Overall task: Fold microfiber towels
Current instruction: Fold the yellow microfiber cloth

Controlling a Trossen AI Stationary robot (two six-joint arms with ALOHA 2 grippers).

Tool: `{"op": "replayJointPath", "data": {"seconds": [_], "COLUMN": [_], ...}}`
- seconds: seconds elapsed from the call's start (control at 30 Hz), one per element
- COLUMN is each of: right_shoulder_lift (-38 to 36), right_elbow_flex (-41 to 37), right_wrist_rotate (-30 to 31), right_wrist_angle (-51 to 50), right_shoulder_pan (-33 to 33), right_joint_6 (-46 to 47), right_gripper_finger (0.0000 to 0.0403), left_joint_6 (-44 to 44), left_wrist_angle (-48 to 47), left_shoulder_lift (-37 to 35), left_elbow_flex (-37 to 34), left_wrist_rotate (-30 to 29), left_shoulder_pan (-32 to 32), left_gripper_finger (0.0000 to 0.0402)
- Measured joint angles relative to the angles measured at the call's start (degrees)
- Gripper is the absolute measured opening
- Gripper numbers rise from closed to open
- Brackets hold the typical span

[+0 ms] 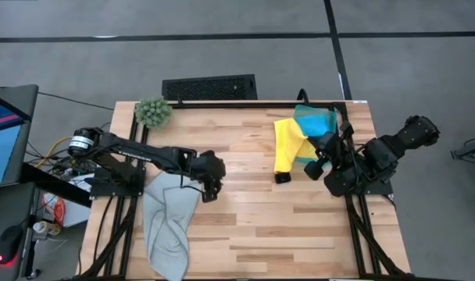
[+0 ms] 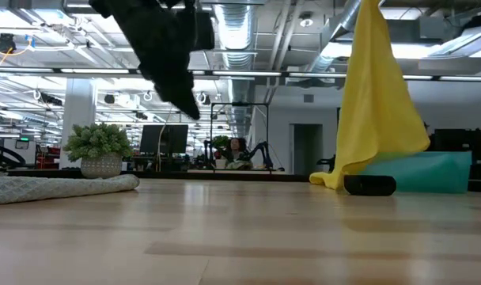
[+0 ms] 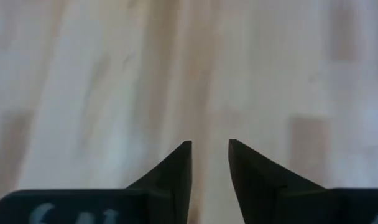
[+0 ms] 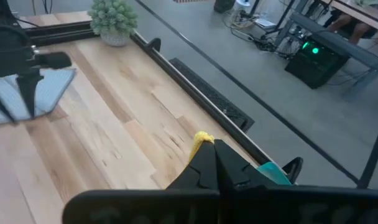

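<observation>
Left gripper [image 3: 210, 155] slightly parted, empty, right gripper [image 4: 215, 155] clamping yellow towel [image 1: 287, 145]

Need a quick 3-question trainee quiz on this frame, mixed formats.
1. True or false: the right gripper holds the yellow towel lifted off the table.
2. The grey towel lies: A) flat mid-table B) draped over the near table edge C) on the teal towel.
3. What does the left gripper hold?

Key: 1 true; 2 B; 3 nothing, its fingers are parted over bare wood.
</observation>
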Motion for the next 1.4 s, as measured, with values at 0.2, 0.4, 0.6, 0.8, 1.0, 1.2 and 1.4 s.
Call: {"op": "replayJointPath", "data": {"seconds": [0.2,0.4,0.6,0.8,1.0,1.2,1.4], "right_shoulder_lift": [0.0,0.0,0.0,0.0,0.0,0.0,0.0], "right_elbow_flex": [0.0,0.0,0.0,0.0,0.0,0.0,0.0], "right_wrist_rotate": [-0.3,-0.6,-0.6,-0.6,-0.6,-0.7,-0.7], "right_wrist_angle": [3.7,8.1,8.6,8.9,9.0,9.0,9.0], "right_shoulder_pan": [1.3,3.9,3.9,3.7,3.7,3.9,4.3], "right_joint_6": [-1.1,-4.1,-4.4,-4.6,-5.0,-5.7,-6.1], "right_gripper_finger": [0.0000,0.0000,0.0000,0.0000,0.0000,0.0000,0.0000], "left_joint_6": [3.4,7.1,10.1,15.3,12.6,10.1,9.4], "left_wrist_angle": [15.2,32.2,47.5,55.9,55.8,55.0,52.0], "left_shoulder_lift": [0.0,3.5,13.4,24.3,34.1,38.3,39.8], "left_elbow_flex": [-0.5,-2.0,-2.0,0.1,6.3,11.4,14.6], "left_wrist_rotate": [5.3,-2.7,-8.3,-11.2,-9.9,-12.7,-18.4], "left_shoulder_pan": [-2.1,-4.1,-4.9,-4.5,-4.1,-4.2,-4.2], "left_gripper_finger": [0.0121,0.0137,0.0142,0.0142,0.0142,0.0142,0.0142]}}
